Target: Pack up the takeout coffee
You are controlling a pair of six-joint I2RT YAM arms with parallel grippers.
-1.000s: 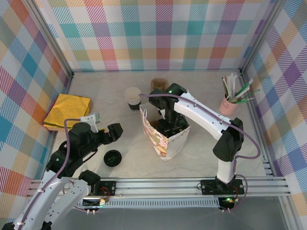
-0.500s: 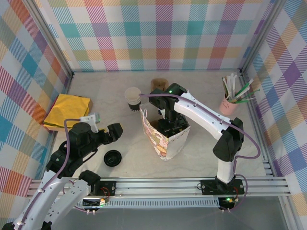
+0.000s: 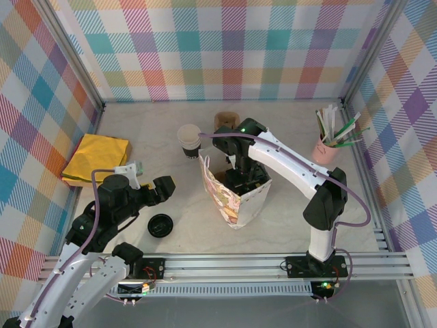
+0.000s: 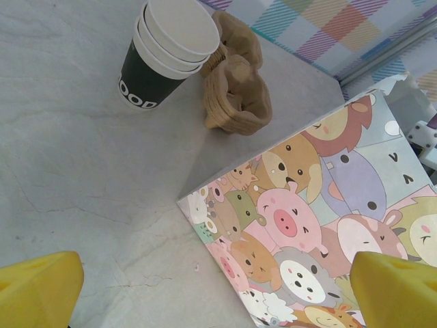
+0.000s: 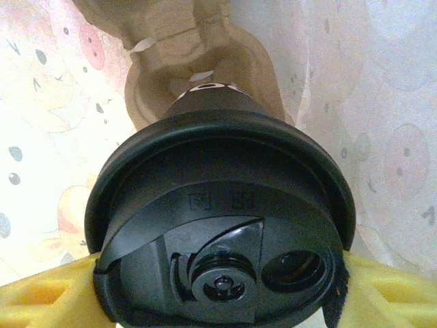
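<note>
You get bright, even overhead light in the top view, with soft shadows beside the bag [image 3: 231, 203]. Your right wrist view glows through the bag walls, washed out at left, and the lid [image 5: 218, 205] looms close. In your left wrist view, the yellow fingers [image 4: 37, 290] look soft.

one cartoon bag [image 3: 232, 202] is standing on the counter [image 3: 198, 236], with one lidded takeout coffee [image 5: 218, 225] and one pulp carrier [image 5: 198, 61] showing inside. three nested white cups [image 4: 164, 48], one more carrier [image 4: 235, 96], one loose black lid [image 3: 160, 225], one yellow napkin stack [image 3: 97, 158] and one pink pot of stirrers [image 3: 326, 150] are sitting outside.
</note>
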